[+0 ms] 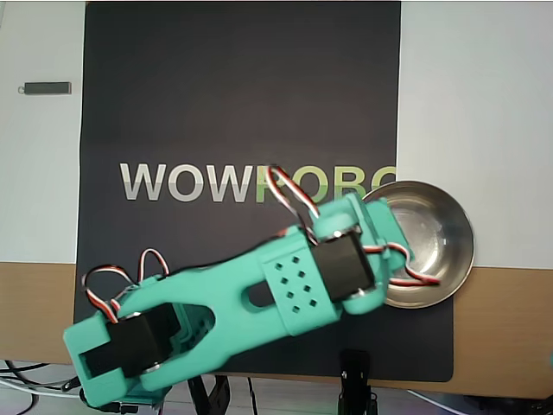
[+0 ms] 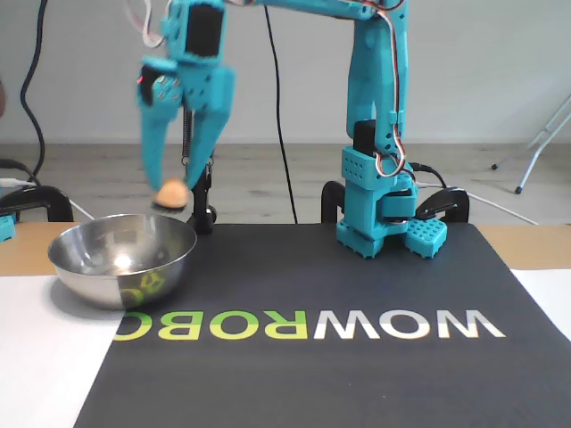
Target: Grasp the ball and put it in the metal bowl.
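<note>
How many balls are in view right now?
1. The ball is held in the end effector just above the bowl; the overhead view hides it under the arm.

A teal arm (image 1: 233,303) lies slantwise across the dark mat (image 1: 242,104), reaching from the lower left toward the metal bowl (image 1: 441,238) at the right. Its far end, with a black servo (image 1: 346,264) and red, white and black wires (image 1: 406,268), covers the bowl's left part. White and green letters (image 1: 186,181) run across the mat. A small grey bar (image 1: 47,87) lies on the white desk (image 1: 475,104) at upper left.
</note>
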Robot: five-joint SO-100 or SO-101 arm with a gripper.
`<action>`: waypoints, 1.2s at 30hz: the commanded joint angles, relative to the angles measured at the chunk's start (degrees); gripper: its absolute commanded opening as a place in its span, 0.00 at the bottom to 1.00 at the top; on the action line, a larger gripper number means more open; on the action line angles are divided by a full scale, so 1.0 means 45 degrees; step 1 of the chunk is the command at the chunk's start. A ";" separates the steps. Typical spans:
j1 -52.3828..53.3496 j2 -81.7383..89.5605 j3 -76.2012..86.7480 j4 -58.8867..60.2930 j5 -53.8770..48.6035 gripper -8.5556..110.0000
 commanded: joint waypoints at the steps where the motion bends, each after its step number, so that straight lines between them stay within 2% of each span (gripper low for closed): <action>1: -0.0020 -0.0215 -0.0215 -0.0664 0.0020 0.18; 19: 0.0117 -0.1719 -0.0215 -0.2793 0.0000 0.18; 36: 0.0254 -0.1719 -0.0195 -0.2852 -0.0078 0.18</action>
